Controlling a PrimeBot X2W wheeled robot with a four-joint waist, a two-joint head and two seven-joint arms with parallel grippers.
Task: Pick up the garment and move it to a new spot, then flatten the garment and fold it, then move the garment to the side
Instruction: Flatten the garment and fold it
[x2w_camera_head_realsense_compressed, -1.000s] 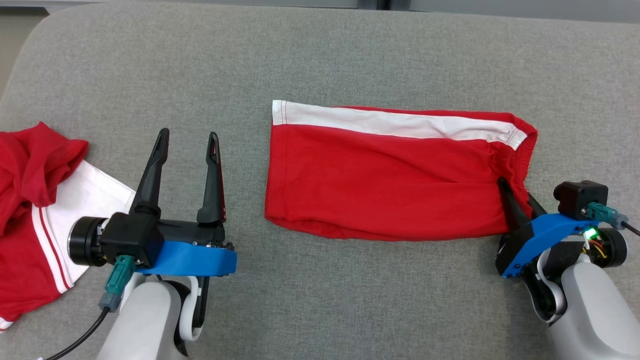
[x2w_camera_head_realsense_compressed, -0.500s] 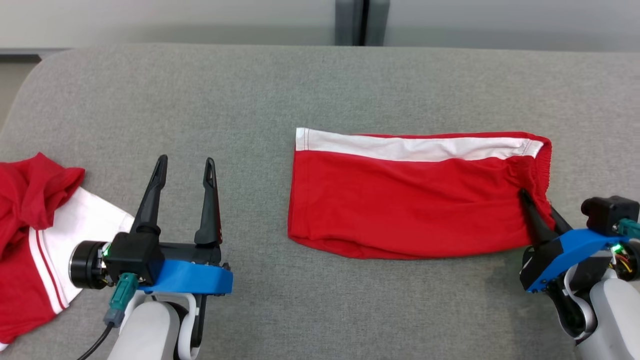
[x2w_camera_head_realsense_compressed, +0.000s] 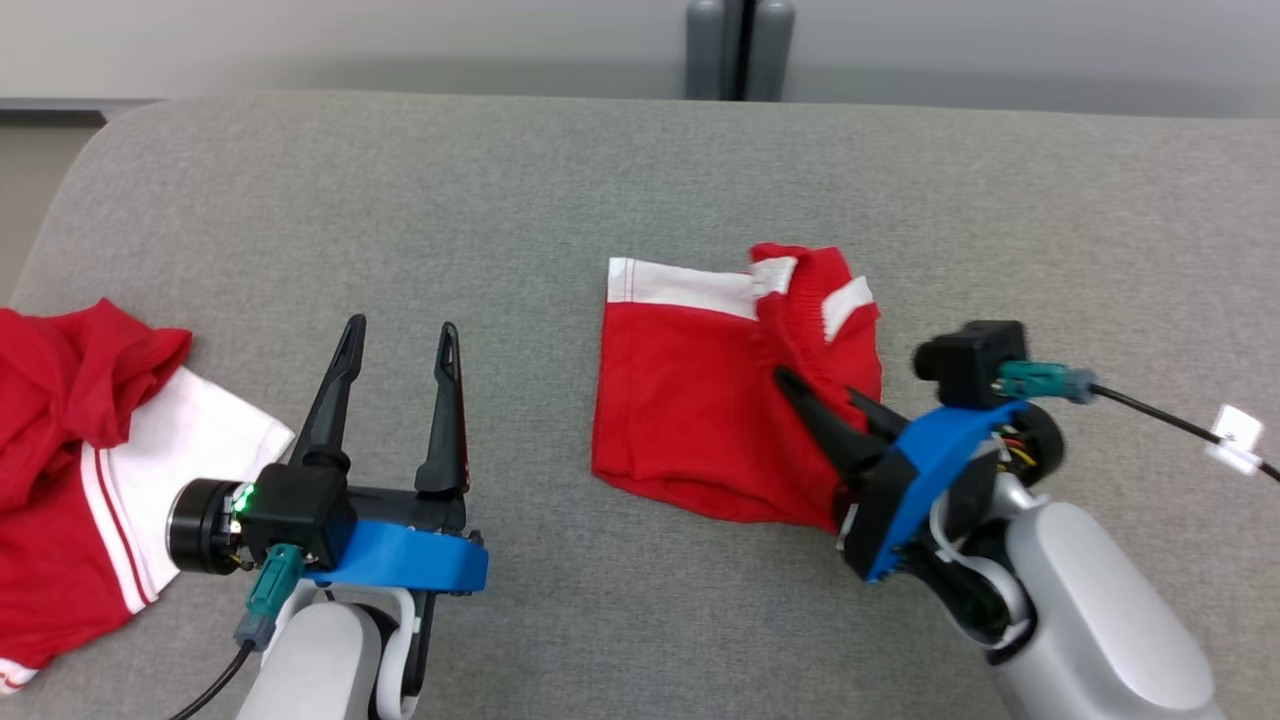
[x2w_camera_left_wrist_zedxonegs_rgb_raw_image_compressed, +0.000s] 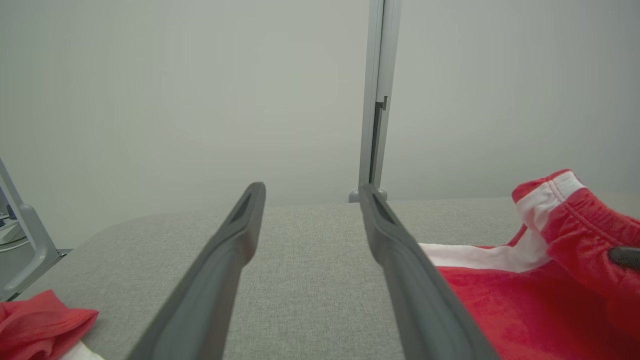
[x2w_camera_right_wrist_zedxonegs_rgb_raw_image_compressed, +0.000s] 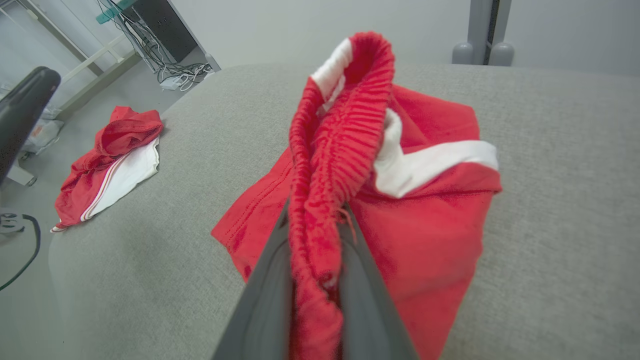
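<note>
Item: red shorts (x2w_camera_head_realsense_compressed: 690, 430), white side stripe, mid grey surface (x2w_camera_head_realsense_compressed: 500, 200), waistband (x2w_camera_right_wrist_zedxonegs_rgb_raw_image_compressed: 340, 140) end raised and doubled toward the hem. Right pincer (x2w_camera_head_realsense_compressed: 815, 383): clamped on waistband. Left pincer (x2w_camera_head_realsense_compressed: 402, 325): spread wide, empty. Risk: elastic slipping free mid-fold; unpinned hem end dragging, layers bunching

Soft red cloth garment (x2w_camera_head_realsense_compressed: 690, 420) on rough grey woven surface (x2w_camera_head_realsense_compressed: 560, 200).

A crumpled red-and-white cloth (x2w_camera_head_realsense_compressed: 60, 400) lies on the grey pad (x2w_camera_head_realsense_compressed: 500, 200).
</note>
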